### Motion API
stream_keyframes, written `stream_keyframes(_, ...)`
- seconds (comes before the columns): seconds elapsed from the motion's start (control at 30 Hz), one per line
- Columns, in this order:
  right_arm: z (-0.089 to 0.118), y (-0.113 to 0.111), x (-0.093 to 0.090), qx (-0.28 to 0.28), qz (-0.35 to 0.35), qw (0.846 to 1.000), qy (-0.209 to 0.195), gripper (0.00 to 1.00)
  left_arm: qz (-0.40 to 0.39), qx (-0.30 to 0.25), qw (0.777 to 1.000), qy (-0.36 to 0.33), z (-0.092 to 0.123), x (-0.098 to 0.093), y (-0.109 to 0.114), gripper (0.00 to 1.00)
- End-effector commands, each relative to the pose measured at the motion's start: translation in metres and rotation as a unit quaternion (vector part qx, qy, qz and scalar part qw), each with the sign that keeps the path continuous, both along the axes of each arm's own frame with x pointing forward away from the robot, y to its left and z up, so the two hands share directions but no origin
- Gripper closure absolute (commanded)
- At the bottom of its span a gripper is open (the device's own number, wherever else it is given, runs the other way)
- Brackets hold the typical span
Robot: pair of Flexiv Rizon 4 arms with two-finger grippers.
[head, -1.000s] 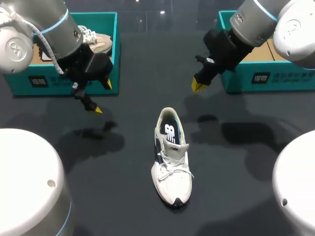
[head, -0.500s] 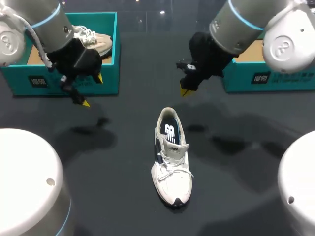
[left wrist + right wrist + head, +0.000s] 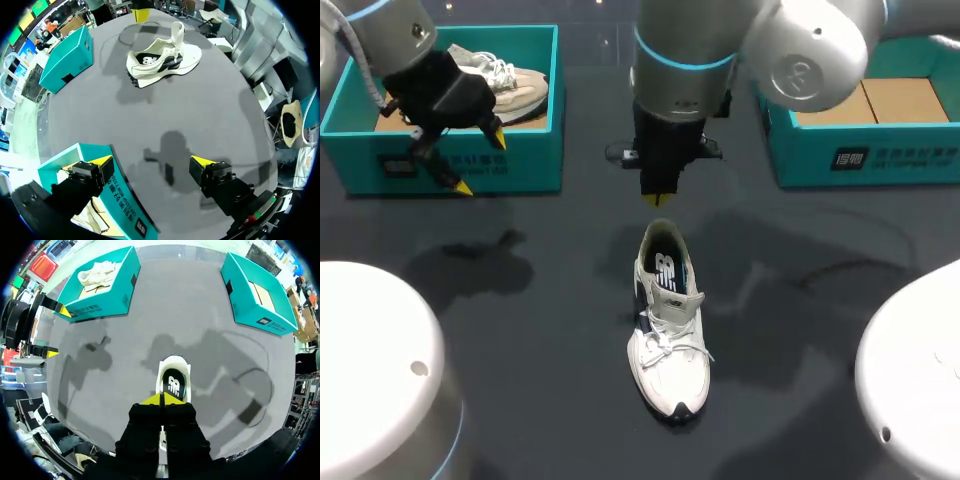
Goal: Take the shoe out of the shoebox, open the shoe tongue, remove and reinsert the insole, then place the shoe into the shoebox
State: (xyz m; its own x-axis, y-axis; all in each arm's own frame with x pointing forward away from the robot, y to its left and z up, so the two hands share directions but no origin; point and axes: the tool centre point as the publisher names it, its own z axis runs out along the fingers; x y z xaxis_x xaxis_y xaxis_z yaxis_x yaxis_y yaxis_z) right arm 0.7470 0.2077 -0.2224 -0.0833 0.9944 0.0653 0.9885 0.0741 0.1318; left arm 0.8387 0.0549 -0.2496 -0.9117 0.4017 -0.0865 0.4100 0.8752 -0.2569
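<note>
Hovering pinched together over the heel of the shoe [image 3: 668, 325], already out mid-table, the right gripper [image 3: 656, 197] is likely lining up for the tongue, the left gripper [image 3: 480, 163] hanging spread wide; insole and reboxing are pending.

No wording clear enough to read anywhere. On the front wall of the left shoebox [image 3: 520, 160], a black label [image 3: 395, 165] with white print, and beside it a line of pale characters, both too small to make out. On the right shoebox [image 3: 920, 160], a matching label [image 3: 850, 158], equally unreadable. On the dark insole [image 3: 666, 250] inside the shoe [image 3: 668, 330], a large white logo mark [image 3: 666, 270].
</note>
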Motion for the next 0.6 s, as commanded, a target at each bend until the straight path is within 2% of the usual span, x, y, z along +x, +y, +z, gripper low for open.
stream_keyframes(0.03,-0.012,0.003,0.0,-0.094,-0.006,0.996,-0.014,1.0,-0.013,-0.006,1.0,0.001,0.003,0.002,0.009,0.0)
stream_keyframes(0.3,-0.031,-0.003,-0.009,-0.107,0.002,0.994,-0.034,1.0,-0.018,-0.013,1.0,0.007,0.007,0.015,0.027,0.0)
stream_keyframes(0.47,-0.054,-0.01,-0.021,-0.126,-0.001,0.991,-0.04,1.0,-0.014,-0.009,1.0,0.009,0.007,0.021,0.033,0.0)
stream_keyframes(0.6,-0.054,-0.01,-0.021,-0.126,-0.001,0.991,-0.04,1.0,-0.014,-0.009,1.0,0.009,0.007,0.021,0.033,0.0)
